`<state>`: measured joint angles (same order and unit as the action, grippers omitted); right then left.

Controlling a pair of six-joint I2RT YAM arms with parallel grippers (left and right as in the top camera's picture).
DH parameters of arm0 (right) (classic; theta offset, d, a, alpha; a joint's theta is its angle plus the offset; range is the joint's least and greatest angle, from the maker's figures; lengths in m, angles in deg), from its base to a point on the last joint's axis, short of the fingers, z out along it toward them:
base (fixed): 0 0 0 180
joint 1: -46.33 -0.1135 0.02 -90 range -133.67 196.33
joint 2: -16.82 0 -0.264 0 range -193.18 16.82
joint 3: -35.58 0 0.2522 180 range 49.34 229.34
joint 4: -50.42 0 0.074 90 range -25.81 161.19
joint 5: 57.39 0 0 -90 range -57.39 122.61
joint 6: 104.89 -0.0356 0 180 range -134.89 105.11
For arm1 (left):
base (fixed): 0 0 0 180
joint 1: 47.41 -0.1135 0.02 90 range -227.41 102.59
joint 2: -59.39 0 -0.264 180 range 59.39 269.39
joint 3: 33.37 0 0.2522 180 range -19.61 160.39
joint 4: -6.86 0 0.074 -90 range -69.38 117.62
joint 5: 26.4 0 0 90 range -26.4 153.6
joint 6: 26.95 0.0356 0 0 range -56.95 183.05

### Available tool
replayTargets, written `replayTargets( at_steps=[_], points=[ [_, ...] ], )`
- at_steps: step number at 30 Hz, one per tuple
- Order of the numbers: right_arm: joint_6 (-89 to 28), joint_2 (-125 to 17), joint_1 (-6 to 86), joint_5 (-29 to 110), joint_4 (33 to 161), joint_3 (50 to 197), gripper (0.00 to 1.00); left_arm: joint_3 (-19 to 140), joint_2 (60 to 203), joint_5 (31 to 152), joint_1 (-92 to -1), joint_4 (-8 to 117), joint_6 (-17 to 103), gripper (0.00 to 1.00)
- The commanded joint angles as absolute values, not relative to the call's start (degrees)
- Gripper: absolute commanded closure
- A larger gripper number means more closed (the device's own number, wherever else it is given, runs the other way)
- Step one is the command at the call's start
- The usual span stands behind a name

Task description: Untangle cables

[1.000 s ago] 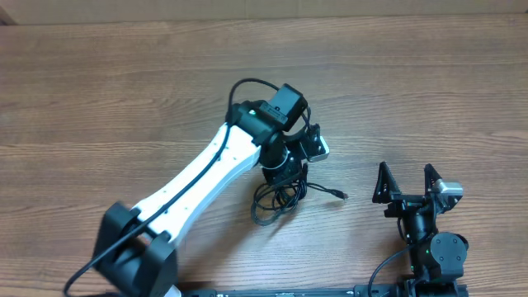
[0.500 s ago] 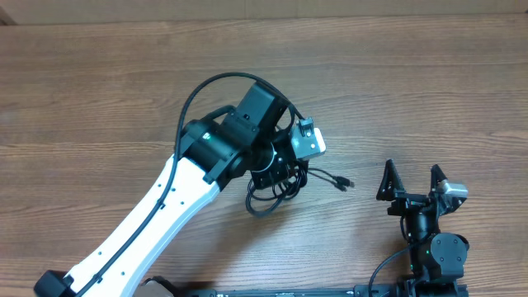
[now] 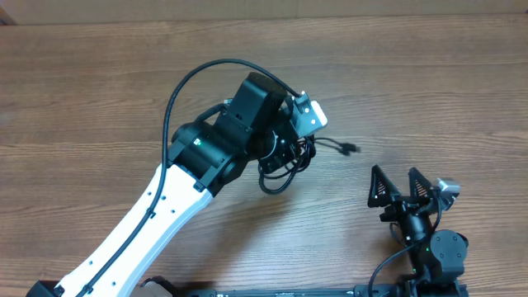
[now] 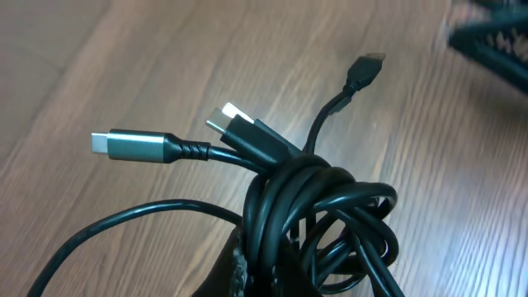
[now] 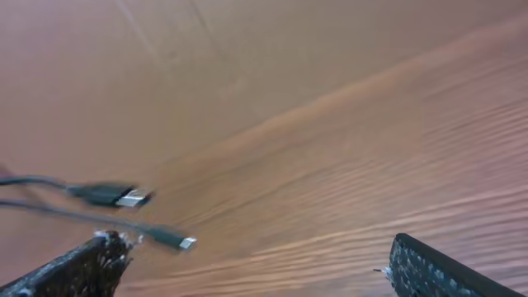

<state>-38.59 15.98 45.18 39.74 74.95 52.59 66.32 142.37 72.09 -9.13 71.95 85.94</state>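
Overhead: cables well apart from table edge.

A robotics lab or test bench, by the look of it. A plain wood-grain worktop carries two robot arms fixed at one edge. The right pincer stands with its jaws apart. Off to its left, the white-and-black left arm reaches over a knot of the cables.
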Motion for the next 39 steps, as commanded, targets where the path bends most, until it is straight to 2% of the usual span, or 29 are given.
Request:
replayTargets(
  at_steps=[1,7,19,26,28,34,39],
  points=[
    [-42.6,16.6,45.4,42.6,78.8,59.8,0.00,67.9,139.5,72.2,-8.8,70.0,81.6,0.96],
    [-47.2,13.9,45.4,42.6,87.6,71.3,0.00,67.9,138.9,72.9,-8.8,68.1,77.6,0.96],
    [-50.7,-6.9,45.4,50.3,98.3,89.6,0.00,67.9,138.7,86.0,-8.8,61.3,76.5,0.96],
    [-51.2,-11.9,45.4,68.9,90.2,92.0,0.00,67.9,138.7,88.7,-8.8,58.4,74.6,0.96],
    [-55.9,-11.9,45.4,69.6,88.2,92.0,0.00,67.9,138.7,89.3,-8.8,57.7,74.6,0.96],
    [-79.7,-11.9,45.4,69.5,87.2,92.0,0.00,67.9,138.7,95.3,-8.8,52.8,74.6,0.96],
    [-88.0,-11.9,45.4,63.4,87.4,92.0,0.00,67.9,138.7,100.3,-8.8,50.6,74.1,0.96]
  ],
)
